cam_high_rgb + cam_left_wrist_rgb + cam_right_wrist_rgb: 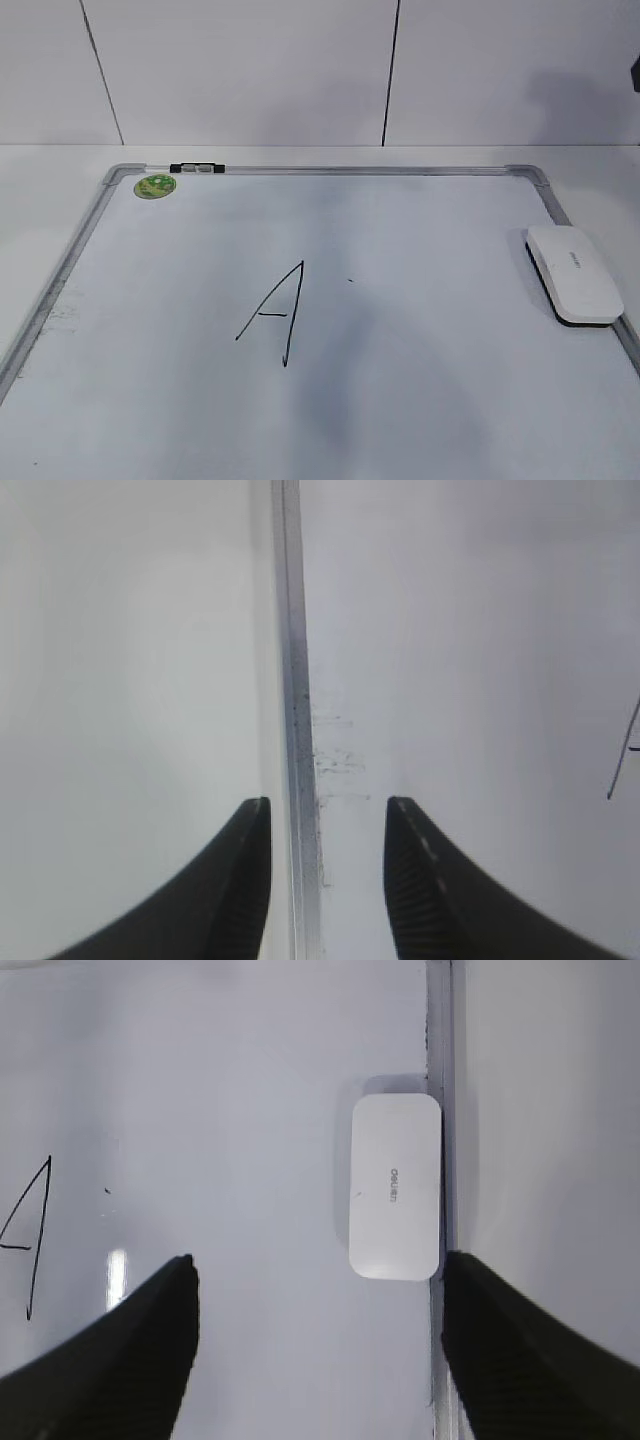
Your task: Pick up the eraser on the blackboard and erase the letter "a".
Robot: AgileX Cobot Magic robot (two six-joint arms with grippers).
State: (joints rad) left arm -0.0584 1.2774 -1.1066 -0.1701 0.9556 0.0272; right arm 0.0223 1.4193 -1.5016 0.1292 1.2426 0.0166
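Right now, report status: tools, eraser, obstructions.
Both tools open, empty: left tool over the board's left frame, right tool above the eraser. Eraser flat against blackboard right edge. Nothing blocking.

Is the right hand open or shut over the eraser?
Open. In the right wrist view the right hand has its fingers spread wide, holding nothing; the eraser lies flat on the blackboard.

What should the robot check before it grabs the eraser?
1. Right hand open: ok.
2. Eraser lying free on the blackboard: ok.
3. Eraser centred between the fingers: not ok, it is near the right finger, tight against the frame.
4. Small "a" findable: cannot tell, only a speck beside the capital A.
5. Left hand out of the way: ok.
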